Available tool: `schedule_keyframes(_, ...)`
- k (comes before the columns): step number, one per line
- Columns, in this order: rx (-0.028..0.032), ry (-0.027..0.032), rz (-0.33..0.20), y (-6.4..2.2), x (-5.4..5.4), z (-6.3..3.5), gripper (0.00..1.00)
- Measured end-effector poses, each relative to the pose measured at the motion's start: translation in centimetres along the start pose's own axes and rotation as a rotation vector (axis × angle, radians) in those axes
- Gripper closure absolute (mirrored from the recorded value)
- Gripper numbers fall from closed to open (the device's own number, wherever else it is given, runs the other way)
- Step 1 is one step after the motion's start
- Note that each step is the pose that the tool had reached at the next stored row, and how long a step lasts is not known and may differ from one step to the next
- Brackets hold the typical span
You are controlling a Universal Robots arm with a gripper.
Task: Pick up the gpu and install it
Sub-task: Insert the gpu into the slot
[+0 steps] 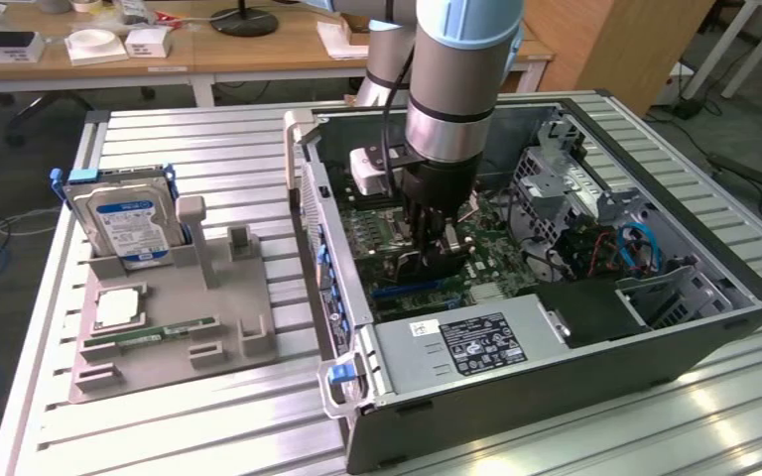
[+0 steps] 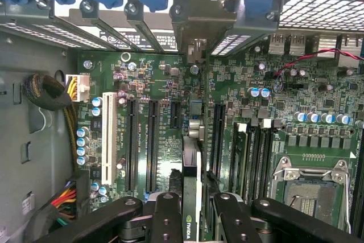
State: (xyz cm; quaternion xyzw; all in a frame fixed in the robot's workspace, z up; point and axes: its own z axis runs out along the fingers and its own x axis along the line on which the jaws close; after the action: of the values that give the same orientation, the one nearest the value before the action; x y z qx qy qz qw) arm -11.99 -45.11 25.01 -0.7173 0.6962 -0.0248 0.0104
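Tool [image 1: 432, 260] was noted inside the open computer case [image 1: 554, 387], centre of the exterior frame, clamped on the gpu [image 2: 192, 166]. Card was held edge-on over the motherboard [image 2: 273, 112], among the black slots [image 2: 152, 140]; seating could not be told. Hard drive [image 1: 119, 216] was noted upright in the grey holder [image 1: 222, 327], left of frame, on the tabletop [image 1: 195, 139].

The claw [image 2: 194, 200] looks matt black, the table [image 1: 195, 139] ribbed brushed metal.
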Motion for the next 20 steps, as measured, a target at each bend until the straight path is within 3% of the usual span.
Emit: schedule_keyframes(20,-0.0002,0.0006,0.008,0.05,0.06,0.2,0.74)
